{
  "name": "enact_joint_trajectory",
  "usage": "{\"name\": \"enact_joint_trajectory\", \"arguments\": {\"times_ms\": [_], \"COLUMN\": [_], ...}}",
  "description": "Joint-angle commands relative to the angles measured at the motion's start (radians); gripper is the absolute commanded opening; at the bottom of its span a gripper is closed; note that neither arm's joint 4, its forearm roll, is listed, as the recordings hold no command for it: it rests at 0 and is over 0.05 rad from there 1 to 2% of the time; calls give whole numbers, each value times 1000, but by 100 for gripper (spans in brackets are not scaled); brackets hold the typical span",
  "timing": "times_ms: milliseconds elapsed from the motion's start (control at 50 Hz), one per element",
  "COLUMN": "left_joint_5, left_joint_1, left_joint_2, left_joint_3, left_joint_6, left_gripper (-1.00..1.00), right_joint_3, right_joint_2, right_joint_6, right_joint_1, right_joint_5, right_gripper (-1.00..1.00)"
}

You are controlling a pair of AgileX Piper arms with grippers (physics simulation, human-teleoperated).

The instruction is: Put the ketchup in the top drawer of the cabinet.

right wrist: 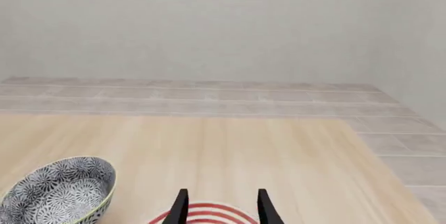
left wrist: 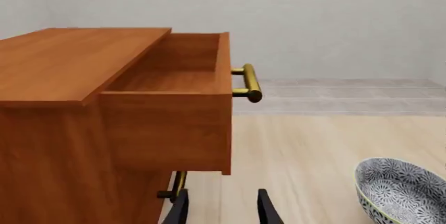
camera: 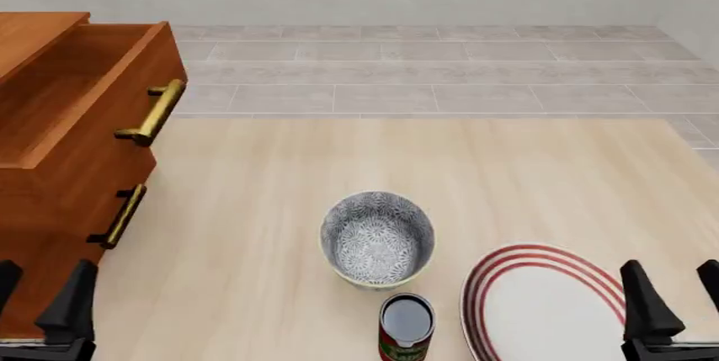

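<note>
One can [camera: 406, 328] of ketchup stands upright on the pale wooden worktop [camera: 540, 176], at the near edge of the front view, just in front of the bowl [camera: 378, 238] and just left of the plate [camera: 547, 304]. Its dark shiny top faces up and a strip of red label shows below it. Nothing grips it.

One cabinet [camera: 45, 235] stands at the left of the worktop, reddish-brown, with two drawers stacked one above the other. The top drawer [camera: 79, 108] is pulled out and its inside is open to view; the left wrist view shows the same drawer [left wrist: 171, 109] jutting out from the cabinet [left wrist: 56, 145]. The lower drawer [camera: 67, 235] is pushed in. Each drawer carries one brass bar handle: the upper handle [camera: 154, 112] and the lower handle [camera: 121, 216].

One patterned bowl, grey and white inside, sits near the middle of the worktop, well apart from the cabinet. It also shows in the left wrist view [left wrist: 402, 190] and the right wrist view [right wrist: 59, 192]. One white plate with red rings around its rim lies at the near right.

Two arms are present, one pincer each. The left pincer [camera: 43, 298] sits at the near left corner, close in front of the cabinet, its two dark fingers spread apart and holding nothing. The right pincer [camera: 672, 298] sits at the near right corner, just beside the plate, its fingers likewise spread and holding nothing. Both are well apart from the can.
</note>
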Motion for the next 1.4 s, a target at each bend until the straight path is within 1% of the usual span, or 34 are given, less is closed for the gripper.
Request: {"name": "enact_joint_trajectory", "arguments": {"times_ms": [20, 60, 120, 140, 160, 180, 200, 240, 260, 300, 320, 360, 400, 420, 440, 460, 500, 560, 660, 740, 760, 800, 820, 840, 880, 920, 980, 1060, 1080, 1140, 1200, 1240, 1340, 1400], "left_joint_5": [-14, -12, 24, 19, 27, 51, 53, 132, 171, 227, 255, 283, 317, 317, 339, 357, 363, 371, 330, 226, 198, 149, 107, 80, 56, 10, -56, -136, -137, -206, -242, -265, -304, -333], "left_joint_1": [-17, -19, -51, -58, -43, -53, -53, -73, -92, -108, -124, -148, -187, -187, -204, -242, -256, -315, -375, -453, -469, -506, -541, -559, -571, -616, -654, -703, -703, -734, -764, -776, -803, -820], "left_joint_2": [-13, -13, 1, 57, 79, 69, 68, 52, 37, 18, 15, 20, 51, 51, 60, 81, 92, 108, 169, 277, 300, 350, 394, 430, 453, 523, 602, 702, 703, 769, 820, 841, 894, 937], "left_joint_3": [8, 5, -14, -24, -45, -66, -67, -134, -166, -216, -243, -281, -324, -324, -351, -371, -374, -380, -378, -338, -328, -320, -315, -314, -316, -324, -320, -305, -305, -283, -279, -275, -275, -275], "left_joint_6": [29, 33, 20, 31, 6, -10, -10, -21, -19, 6, 19, 56, 46, 46, 68, 59, 47, 62, 61, 86, 98, 84, 93, 106, 111, 97, 127, 135, 135, 148, 140, 151, 146, 150], "left_gripper": [100, 100, 100, 100, 100, 100, 100, 100, 100, 100, 100, 100, 100, 100, 100, 100, 100, 100, 100, 100, 100, 100, 100, 100, 100, 100, 100, 100, 100, 100, 100, 100, 100, 100], "right_joint_3": [-32, -45, -45, -35, -39, -43, -43, -54, -40, -41, -47, -45, -43, -46, -46, -37, -36, -37, -28, -29, -29, -36, -36, -49, -61, -47, -68, -53, -53, -47, -47, -49, -48, -54], "right_joint_2": [-11, -11, -10, -9, -10, -11, -11, -13, -12, -12, -12, -12, -11, -11, -11, -7, -7, -6, 3, 11, 7, -4, 1, -10, -12, -11, -9, -7, -7, -10, -10, -8, 6, -2], "right_joint_6": [20, 9, 12, -8, -32, -36, -36, -16, -15, -20, -12, -12, -17, -18, -18, -20, -17, -19, -27, -27, -29, -40, -42, -40, -37, -42, -39, -34, -34, -32, -33, -32, -25, -25], "right_joint_1": [20, 29, 26, 31, 33, 36, 36, 43, 49, 47, 53, 54, 59, 60, 60, 76, 87, 88, 100, 108, 108, 111, 114, 116, 117, 121, 126, 126, 126, 129, 131, 135, 139, 142], "right_joint_5": [22, 34, 35, 24, 28, 30, 31, 35, 22, 26, 36, 32, 34, 39, 39, 36, 35, 40, 35, 32, 36, 54, 48, 70, 82, 64, 77, 64, 64, 68, 67, 68, 60, 75], "right_gripper": [100, 100, 100, 100, 100, 100, 100, 100, 100, 100, 100, 100, 100, 100, 100, 100, 100, 100, 100, 100, 100, 100, 100, 100, 100, 100, 100, 100, 100, 100, 100, 100, 100, 100]}}
